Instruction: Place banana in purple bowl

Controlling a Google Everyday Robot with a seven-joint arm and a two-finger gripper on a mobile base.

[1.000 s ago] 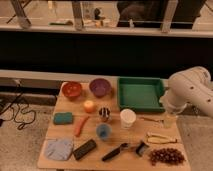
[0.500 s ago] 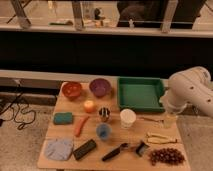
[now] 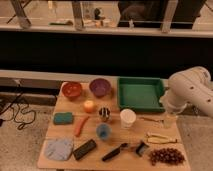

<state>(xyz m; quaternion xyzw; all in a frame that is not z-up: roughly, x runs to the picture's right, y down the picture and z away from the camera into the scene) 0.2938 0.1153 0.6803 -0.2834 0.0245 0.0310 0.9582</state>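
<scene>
Approach step in hand; nothing grasped yet. Gripper (image 3: pixel 170 120) hung over right side of surface (image 3: pixel 65 134), jaws spread, empty. Banana (image 3: pixel 160 138) laid on surface near gripper, well apart from purple bowl (image 3: pixel 100 87) at back. Next move judged: descent onto banana, jaws set across slim body.

table (image 3: pixel 64 134): pale wood, matt
purple bowl (image 3: pixel 100 87): smooth, dull, looks like plastic
orange-red bowl (image 3: pixel 72 89): same smooth finish, faint sheen
green tray (image 3: pixel 140 93): smooth plastic
white cup (image 3: pixel 128 118): matt, paper-like
grey-blue cloth (image 3: pixel 59 148): soft, crumpled fabric, near left
green sponge (image 3: pixel 63 118): matt, rough-looking
banana (image 3: pixel 160 138): pale matt skin
robot arm (image 3: pixel 192 90): smooth white shell, slight gloss
gripper (image 3: pixel 170 120): pale, over the table's right edge, jaws apart
</scene>
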